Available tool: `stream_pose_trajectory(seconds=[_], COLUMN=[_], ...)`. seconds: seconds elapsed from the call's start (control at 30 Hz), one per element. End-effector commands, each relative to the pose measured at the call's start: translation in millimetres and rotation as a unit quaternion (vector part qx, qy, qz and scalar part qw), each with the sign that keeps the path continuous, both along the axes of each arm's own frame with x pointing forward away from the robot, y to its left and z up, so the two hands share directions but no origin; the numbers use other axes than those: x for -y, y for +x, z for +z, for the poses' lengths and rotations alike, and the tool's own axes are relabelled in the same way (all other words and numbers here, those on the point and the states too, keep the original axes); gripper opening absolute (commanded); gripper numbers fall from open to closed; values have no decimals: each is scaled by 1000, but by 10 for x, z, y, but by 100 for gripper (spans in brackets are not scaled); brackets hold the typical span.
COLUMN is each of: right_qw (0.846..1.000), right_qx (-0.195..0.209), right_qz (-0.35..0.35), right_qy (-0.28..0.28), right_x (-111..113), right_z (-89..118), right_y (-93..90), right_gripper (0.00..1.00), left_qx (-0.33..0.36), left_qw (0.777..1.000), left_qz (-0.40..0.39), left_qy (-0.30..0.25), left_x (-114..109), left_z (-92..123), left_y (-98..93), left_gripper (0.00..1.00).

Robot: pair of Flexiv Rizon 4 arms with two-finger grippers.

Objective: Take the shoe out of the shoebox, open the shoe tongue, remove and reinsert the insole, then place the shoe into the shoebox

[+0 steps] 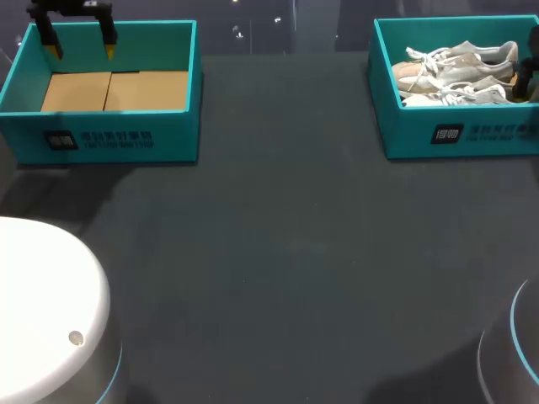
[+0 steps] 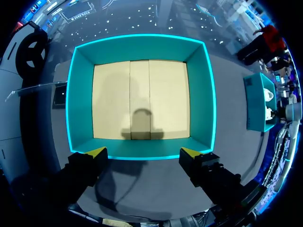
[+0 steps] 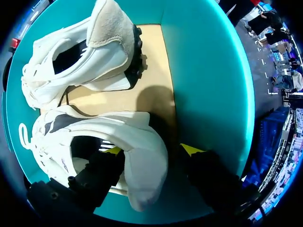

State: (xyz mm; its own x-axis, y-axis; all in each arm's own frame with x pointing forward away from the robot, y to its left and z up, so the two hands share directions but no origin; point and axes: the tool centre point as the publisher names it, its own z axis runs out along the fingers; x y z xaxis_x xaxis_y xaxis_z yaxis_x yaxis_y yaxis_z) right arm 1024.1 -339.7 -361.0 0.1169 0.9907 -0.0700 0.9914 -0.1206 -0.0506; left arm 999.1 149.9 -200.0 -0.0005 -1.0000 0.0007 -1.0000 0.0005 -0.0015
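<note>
While the shoe [image 3: 94, 137] lies beside its mate [image 3: 61, 71] in the right shoebox [image 3: 208, 85], no step looks done (all of them remain). Right pincer [image 3: 152, 150] sits low in that box, jaws apart, astride the shoe's heel [image 3: 147, 179]. Left pincer [image 2: 144, 152] hovers, jaws spread, over the empty shoebox [image 2: 81, 94] across the bench [image 1: 278, 252].

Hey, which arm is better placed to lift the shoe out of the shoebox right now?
Right. The right claw is down inside the shoebox, open around the heel of the nearer shoe. The left claw hangs open over the separate empty box, with no shoe near it.
</note>
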Motion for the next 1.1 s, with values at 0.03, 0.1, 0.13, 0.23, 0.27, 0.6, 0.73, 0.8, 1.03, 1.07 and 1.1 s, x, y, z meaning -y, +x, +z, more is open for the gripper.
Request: stream_pose_trajectory(seconds=[0.03,0.1,0.13,0.23,0.27,0.6,0.73,0.8,1.03,1.07,1.1], right_qw=[1000,1000,1000,1000,1000,1000,1000,1000,1000,1000,1000], right_qx=[0,0,-1,0,0,-2,-3,-4,-3,-2,-2], right_qz=[0,1,1,3,3,-8,-11,-14,-20,-20,-21], right_qy=[3,4,5,6,6,8,9,9,8,7,7], right_x=[42,42,42,41,41,54,60,66,66,64,63], right_z=[-41,-56,-63,-83,-93,-136,-145,-152,-136,-132,-127], right_y=[-5,-8,-8,-10,-12,-60,-65,-66,-85,-88,-91], right_gripper=[70,70,69,68,68,47,40,33,0,0,0], left_qx=[0,0,0,0,0,0,0,0,0,0,0], left_qw=[1000,1000,1000,1000,1000,1000,1000,1000,1000,1000,1000], left_qz=[0,0,0,0,0,0,0,0,0,0,0], left_qy=[0,0,0,0,0,0,0,0,0,0,0], left_x=[0,0,0,0,0,0,0,0,0,0,0], left_z=[1,1,1,1,1,1,1,1,1,1,1], left_y=[2,2,2,2,2,2,2,2,2,2,2], left_gripper=[100,100,100,100,100,100,100,100,100,100,100])
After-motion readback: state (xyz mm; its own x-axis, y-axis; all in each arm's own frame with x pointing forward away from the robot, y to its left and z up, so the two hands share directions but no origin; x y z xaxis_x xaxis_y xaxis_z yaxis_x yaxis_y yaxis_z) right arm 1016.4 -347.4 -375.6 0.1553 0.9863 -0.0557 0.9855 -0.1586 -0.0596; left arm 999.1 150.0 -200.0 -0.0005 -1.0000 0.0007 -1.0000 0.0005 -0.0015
